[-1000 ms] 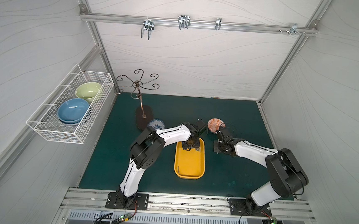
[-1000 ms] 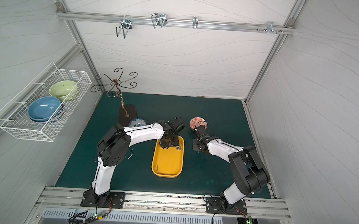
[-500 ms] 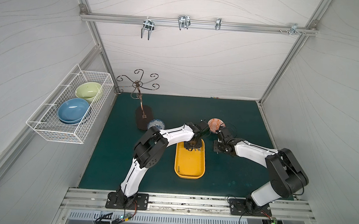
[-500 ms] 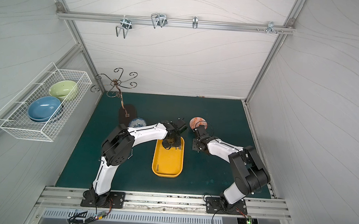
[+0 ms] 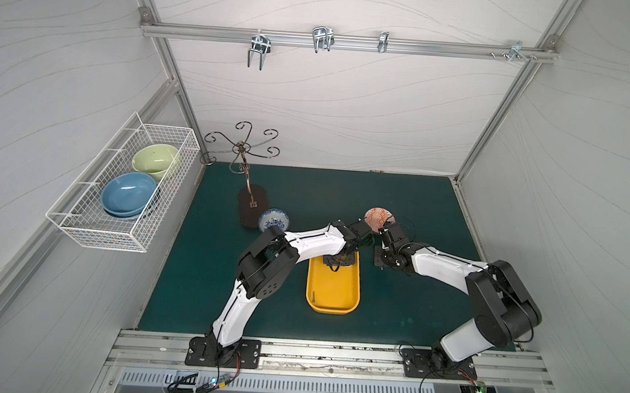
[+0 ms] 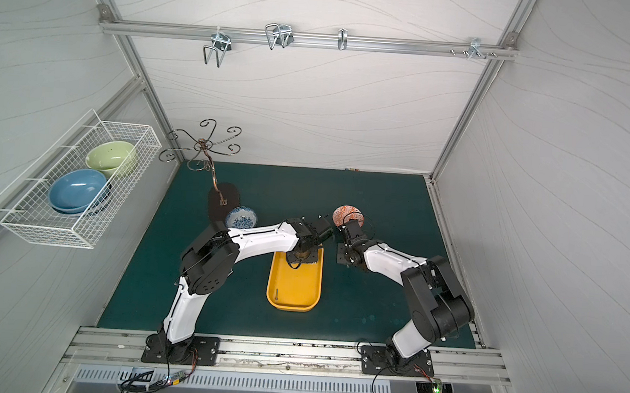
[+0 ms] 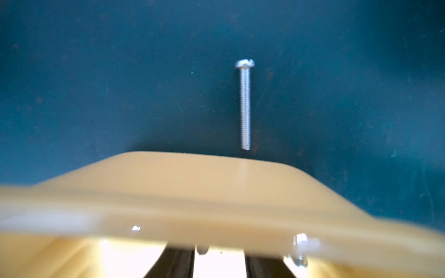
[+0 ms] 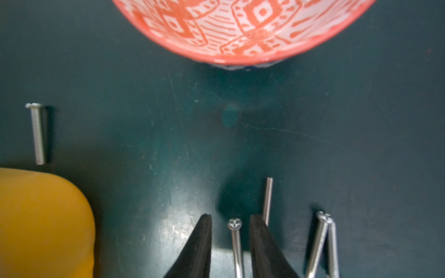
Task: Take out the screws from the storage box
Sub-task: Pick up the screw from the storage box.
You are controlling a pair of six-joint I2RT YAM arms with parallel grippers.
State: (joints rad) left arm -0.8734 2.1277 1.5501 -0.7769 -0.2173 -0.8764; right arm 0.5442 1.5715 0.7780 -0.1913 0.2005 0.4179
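Narrowly parted, right tool [image 8: 230,217] straddles a screw [image 8: 237,245] on green mat [image 8: 144,120]; left tool [image 7: 218,264] unclear.

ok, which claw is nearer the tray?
Left. The left claw is down inside the tray's far end. The right claw is off to the tray's side over the mat, straddling a screw.

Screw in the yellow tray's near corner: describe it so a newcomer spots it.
Find the yellow storage box on the green mat. In its near corner, left arm's side, one thin silver screw lies along the wall. The screws by the red bowl lie on the mat instead.
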